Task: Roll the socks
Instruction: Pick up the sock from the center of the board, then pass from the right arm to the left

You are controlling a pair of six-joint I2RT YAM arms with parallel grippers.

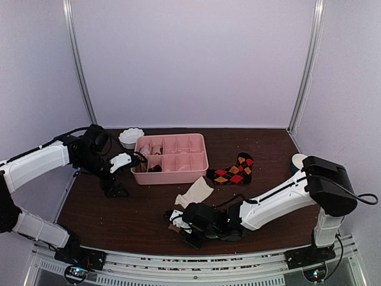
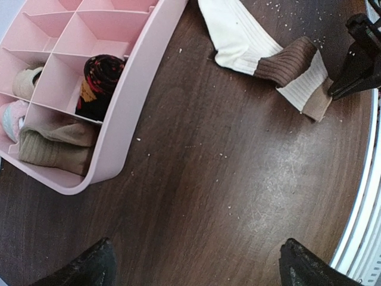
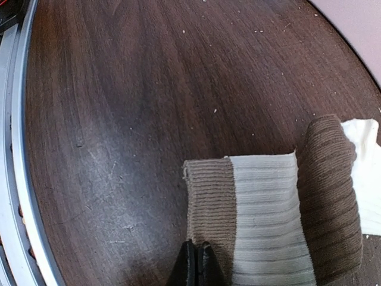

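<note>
A cream-white sock [image 3: 268, 214] with brown patches lies on the dark table near the front middle, also seen as the cream-white sock [image 1: 196, 192] from above. My right gripper [image 3: 196, 262] is shut, pinching the near edge of the sock's brown cuff [image 3: 211, 202]. A black argyle sock [image 1: 234, 171] lies flat to the right of the pink tray. My left gripper [image 2: 196, 271] hangs open over bare table left of the tray's front corner, with nothing between its fingers. The left wrist view shows the same cream-white sock [image 2: 244, 39] with the right gripper's fingers [image 2: 357, 68] at its end.
The pink compartment tray [image 1: 169, 177] stands at the back middle, with rolled socks [image 2: 98, 83] in its left compartments. A small white bowl [image 1: 131, 137] sits behind its left corner. A white round object [image 1: 297, 159] lies at the right. The metal rail [image 3: 15, 179] marks the near table edge.
</note>
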